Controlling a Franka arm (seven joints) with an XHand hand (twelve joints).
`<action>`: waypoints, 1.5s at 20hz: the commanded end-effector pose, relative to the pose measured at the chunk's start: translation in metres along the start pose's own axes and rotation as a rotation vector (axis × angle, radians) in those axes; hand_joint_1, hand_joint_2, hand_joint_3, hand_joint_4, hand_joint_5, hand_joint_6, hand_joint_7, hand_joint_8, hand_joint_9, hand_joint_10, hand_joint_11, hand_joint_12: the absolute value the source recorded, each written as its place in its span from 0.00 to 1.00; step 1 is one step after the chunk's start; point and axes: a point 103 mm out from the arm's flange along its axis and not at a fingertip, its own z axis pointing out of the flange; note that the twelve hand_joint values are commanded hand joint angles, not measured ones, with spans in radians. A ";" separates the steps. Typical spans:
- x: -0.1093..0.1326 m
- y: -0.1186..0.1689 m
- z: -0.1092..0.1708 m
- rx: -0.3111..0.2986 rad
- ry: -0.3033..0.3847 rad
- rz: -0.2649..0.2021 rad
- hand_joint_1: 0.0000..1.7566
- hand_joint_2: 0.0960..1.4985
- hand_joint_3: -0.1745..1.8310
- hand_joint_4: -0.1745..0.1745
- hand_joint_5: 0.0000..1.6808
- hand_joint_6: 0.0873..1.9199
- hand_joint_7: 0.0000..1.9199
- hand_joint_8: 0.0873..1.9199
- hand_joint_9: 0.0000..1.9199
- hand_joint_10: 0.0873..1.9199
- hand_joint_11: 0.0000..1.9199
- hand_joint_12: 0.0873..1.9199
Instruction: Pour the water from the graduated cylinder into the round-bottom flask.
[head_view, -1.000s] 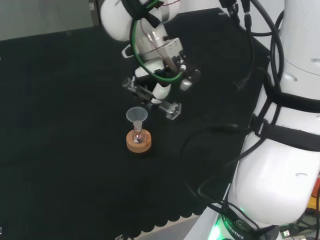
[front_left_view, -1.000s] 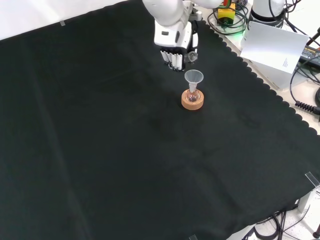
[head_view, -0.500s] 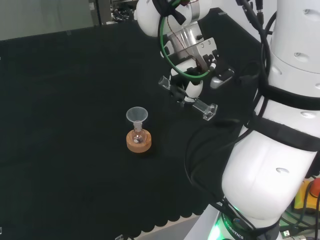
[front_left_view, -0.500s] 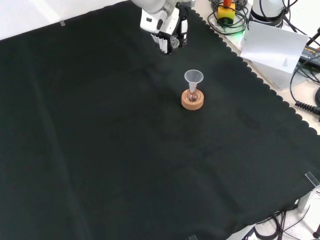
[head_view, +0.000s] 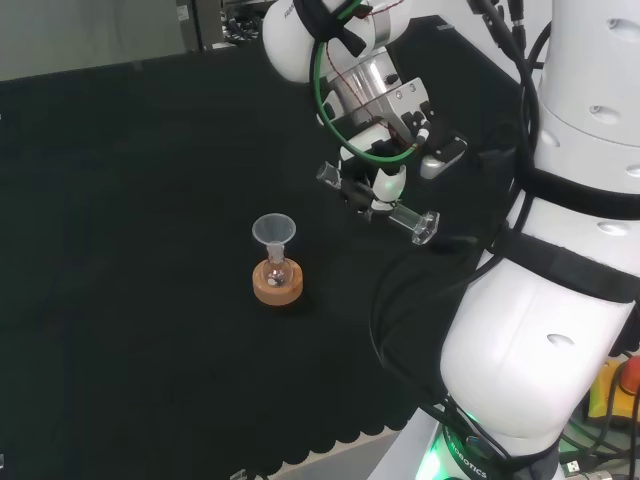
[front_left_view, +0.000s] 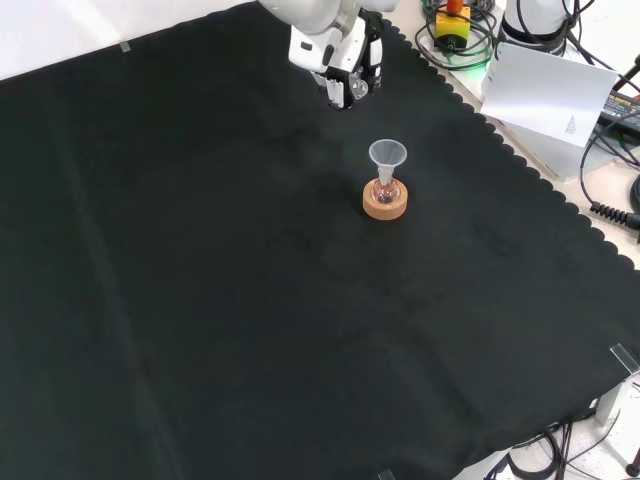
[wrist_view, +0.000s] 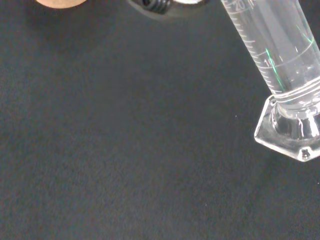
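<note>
in the head view the hand (head_view: 375, 180) hangs above the black cloth (head_view: 120, 200), up and to the right of the flask, with its fingers curled round a clear graduated cylinder (head_view: 378, 201). the cylinder lies close to level, its open mouth toward the view's left and its hexagonal foot lower toward the right, clear of the cloth. well apart from it, lower left, a small round-bottom flask (head_view: 277, 271) stands upright in a cork ring (head_view: 277, 286), and a clear funnel (head_view: 273, 232) sits in the flask's neck, its wide mouth up. i cannot tell whether any water is in the cylinder or the flask here. in the front view the hand (front_left_view: 338, 70) comes in at the top, its fingers wrapped about the glass, which is hard to make out against them. the flask (front_left_view: 385, 190) on its cork ring (front_left_view: 385, 206), with the funnel (front_left_view: 388, 156) on top, stands lower and to the right of the hand, apart from it. in the wrist view the graduated cylinder (wrist_view: 280, 55) shows close, with its printed scale marks and its thick faceted foot over bare cloth (wrist_view: 125, 150); an edge of the cork ring (wrist_view: 62, 3) shows at the frame's border.
</note>
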 end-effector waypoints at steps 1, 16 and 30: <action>0.006 -0.001 0.001 0.043 -0.022 -0.004 0.71 0.76 0.09 0.00 0.52 0.59 0.47 0.58 0.74 0.02 0.64 0.36; 0.045 0.012 -0.002 0.196 -0.101 -0.061 0.71 0.76 0.09 0.00 0.52 0.59 0.47 0.58 0.74 0.02 0.64 0.36; 0.065 0.020 -0.011 0.319 -0.144 -0.047 0.71 0.76 0.09 0.00 0.52 0.59 0.47 0.58 0.74 0.02 0.64 0.36</action>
